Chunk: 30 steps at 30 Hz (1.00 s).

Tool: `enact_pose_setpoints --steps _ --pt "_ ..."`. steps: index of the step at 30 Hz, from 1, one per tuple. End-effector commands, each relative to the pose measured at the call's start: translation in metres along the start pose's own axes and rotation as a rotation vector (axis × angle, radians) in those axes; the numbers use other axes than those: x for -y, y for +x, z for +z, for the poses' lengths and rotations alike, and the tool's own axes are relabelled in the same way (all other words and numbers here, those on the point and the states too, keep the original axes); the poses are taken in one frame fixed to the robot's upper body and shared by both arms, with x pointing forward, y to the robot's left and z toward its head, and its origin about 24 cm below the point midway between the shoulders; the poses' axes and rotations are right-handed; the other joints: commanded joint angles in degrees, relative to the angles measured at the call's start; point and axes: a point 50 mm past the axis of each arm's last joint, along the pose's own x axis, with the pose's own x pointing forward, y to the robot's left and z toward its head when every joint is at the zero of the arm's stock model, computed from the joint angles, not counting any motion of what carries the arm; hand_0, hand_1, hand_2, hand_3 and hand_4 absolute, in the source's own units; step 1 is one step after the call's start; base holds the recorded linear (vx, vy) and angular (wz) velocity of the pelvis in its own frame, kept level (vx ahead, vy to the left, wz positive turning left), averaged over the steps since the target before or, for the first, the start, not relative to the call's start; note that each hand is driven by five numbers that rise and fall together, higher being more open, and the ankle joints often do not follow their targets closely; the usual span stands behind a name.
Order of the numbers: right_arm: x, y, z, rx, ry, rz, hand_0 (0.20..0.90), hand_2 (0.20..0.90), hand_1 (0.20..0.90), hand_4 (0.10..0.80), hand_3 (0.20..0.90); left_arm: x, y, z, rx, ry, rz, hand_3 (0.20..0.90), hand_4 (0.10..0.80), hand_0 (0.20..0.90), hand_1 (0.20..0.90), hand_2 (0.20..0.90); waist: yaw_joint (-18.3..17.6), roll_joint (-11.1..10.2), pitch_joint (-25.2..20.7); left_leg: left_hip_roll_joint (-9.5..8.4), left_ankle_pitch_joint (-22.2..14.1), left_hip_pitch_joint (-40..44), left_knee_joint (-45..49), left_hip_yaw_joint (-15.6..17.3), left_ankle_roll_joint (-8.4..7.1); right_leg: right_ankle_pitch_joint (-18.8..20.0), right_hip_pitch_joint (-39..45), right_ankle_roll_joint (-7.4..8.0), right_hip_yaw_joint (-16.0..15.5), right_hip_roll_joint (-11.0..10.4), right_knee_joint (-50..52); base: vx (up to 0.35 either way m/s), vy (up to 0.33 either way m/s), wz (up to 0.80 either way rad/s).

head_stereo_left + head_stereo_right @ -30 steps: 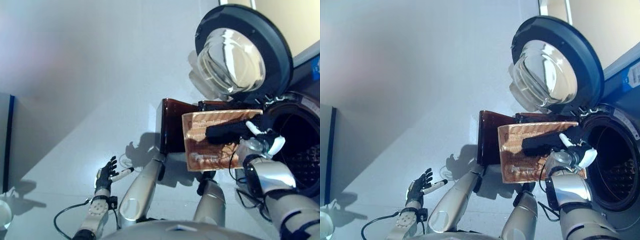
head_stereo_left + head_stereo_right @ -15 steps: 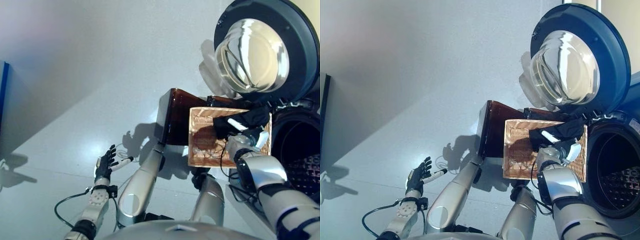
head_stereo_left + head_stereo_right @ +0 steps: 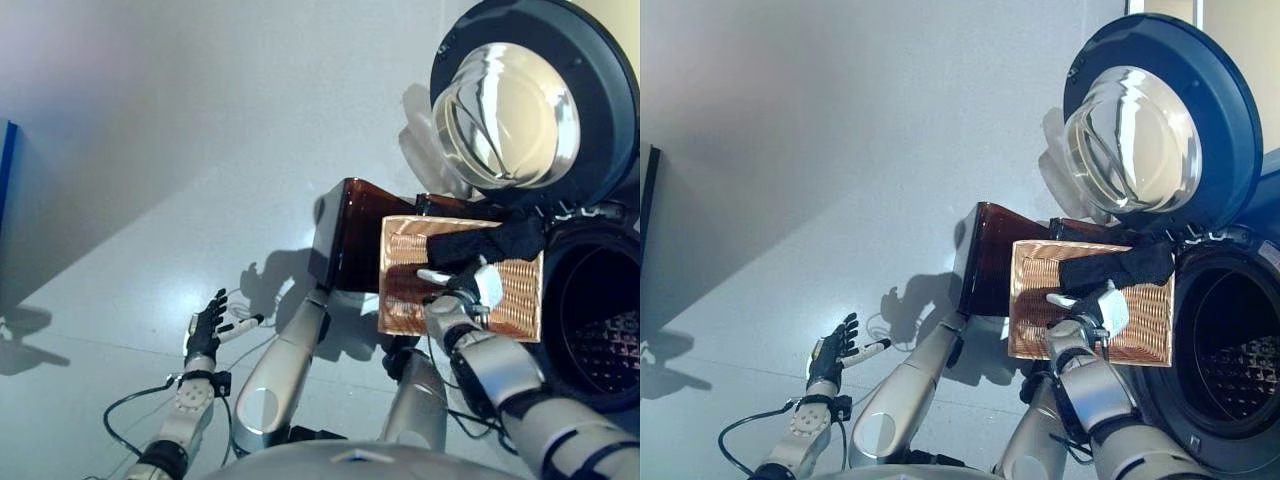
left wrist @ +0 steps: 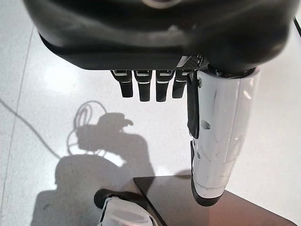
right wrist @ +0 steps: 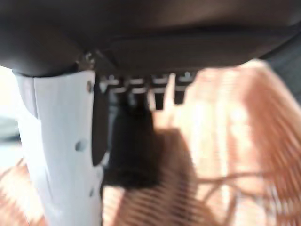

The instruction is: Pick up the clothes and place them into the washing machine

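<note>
A black piece of clothing [image 3: 490,243] lies stretched along the far edge of a wicker basket [image 3: 400,290], its end reaching towards the washing machine's open drum [image 3: 600,330]. My right hand [image 3: 468,287] hovers over the basket just below the cloth, fingers straight and thumb out, holding nothing. In the right wrist view the fingers [image 5: 141,92] point at a dark patch [image 5: 131,155] on the wicker [image 5: 225,141]; cloth or shadow, I cannot tell. My left hand [image 3: 207,330] hangs open over the floor at the lower left.
The machine's round door [image 3: 530,100] stands swung open above the drum. A glossy dark-brown box [image 3: 350,235] stands just left of the basket. Pale floor [image 3: 150,150] spreads to the left, with a blue edge [image 3: 5,190] at the far left.
My right hand has drawn back down and to the left, away from the black cloth, which now lies along the basket's far edge. The camera view shifted a little.
</note>
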Motion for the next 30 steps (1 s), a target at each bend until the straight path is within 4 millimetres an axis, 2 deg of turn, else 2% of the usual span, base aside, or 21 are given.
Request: enact_pose_setpoints --steps 1,5,6,11,17,25,27,30 --pt "0.025 0.014 -0.006 0.189 -0.272 -0.109 0.900 0.900 0.900 0.800 0.900 -0.022 -0.008 -0.006 0.041 0.005 0.112 0.900 0.800 0.900 0.900 0.900 0.4 0.0 -1.2 0.24 -5.0 -1.0 1.0 2.2 -2.68 6.3 -1.4 -5.61 -1.5 2.1 -3.6 0.000 0.000 0.00" --pt "0.036 0.019 -0.019 0.273 -0.489 -0.114 0.900 0.900 0.900 0.800 0.900 -0.022 -0.009 -0.007 0.044 -0.002 0.106 0.900 0.800 0.900 0.900 0.900 -0.8 -0.8 -1.7 0.39 -5.0 -0.9 0.9 2.3 -2.77 6.6 -1.2 -5.55 -1.2 2.4 -4.1 0.008 0.000 -0.07" --pt "0.041 0.021 -0.028 0.278 -0.576 -0.121 0.900 0.900 0.900 0.800 0.900 -0.020 -0.010 -0.008 0.043 0.001 0.094 0.900 0.800 0.900 0.900 0.900 -0.9 -0.8 -1.8 0.39 -5.0 -0.8 0.8 2.4 -2.80 6.7 -1.3 -5.57 -1.2 2.4 -4.3 0.001 -0.006 -0.05" --pt "0.060 0.032 -0.030 0.346 -0.834 -0.160 0.900 0.900 0.900 0.800 0.900 -0.014 -0.011 -0.009 0.039 -0.005 0.055 0.900 0.800 0.900 0.900 0.900 -1.5 -0.9 -1.8 0.68 -4.8 -0.4 0.3 2.7 -2.95 7.0 -1.3 -5.63 -0.8 2.8 -4.7 0.000 -0.005 -0.03" --pt "0.078 0.040 -0.032 0.334 -0.935 -0.190 0.900 0.900 0.900 0.800 0.900 -0.011 -0.010 -0.006 0.047 -0.019 0.041 0.900 0.800 0.900 0.900 0.900 -1.8 -0.5 -1.7 0.83 -4.9 -0.4 0.5 2.8 -3.06 6.7 -1.5 -5.93 -0.5 2.8 -4.3 0.002 -0.015 -0.03" --pt "0.112 0.058 -0.012 0.284 -0.919 -0.301 0.900 0.900 0.900 0.800 0.900 -0.002 -0.011 -0.001 0.070 -0.041 0.001 0.900 0.800 0.900 0.900 0.900 -1.0 1.1 -0.3 1.02 -4.9 -1.6 1.6 3.0 -3.12 6.0 -3.1 -6.36 -0.5 3.0 -3.0 0.000 -0.006 -0.02" --pt "0.113 0.058 -0.013 0.279 -0.922 -0.305 0.900 0.900 0.900 0.800 0.900 0.000 -0.011 0.001 0.078 -0.040 -0.006 0.900 0.800 0.900 0.900 0.900 -1.0 1.3 -0.1 1.04 -5.1 -2.0 2.1 3.0 -3.10 5.6 -3.4 -6.42 -0.4 3.0 -2.4 0.000 0.000 0.00" --pt "0.125 0.061 -0.019 0.224 -0.930 -0.324 0.900 0.900 0.900 0.800 0.900 0.007 -0.010 0.009 0.106 -0.039 -0.036 0.900 0.800 0.900 0.900 0.900 -0.4 2.4 0.2 0.57 -6.0 -3.6 4.6 2.9 -2.82 4.3 -4.9 -6.76 -0.2 2.7 0.6 -0.003 -0.004 0.03"
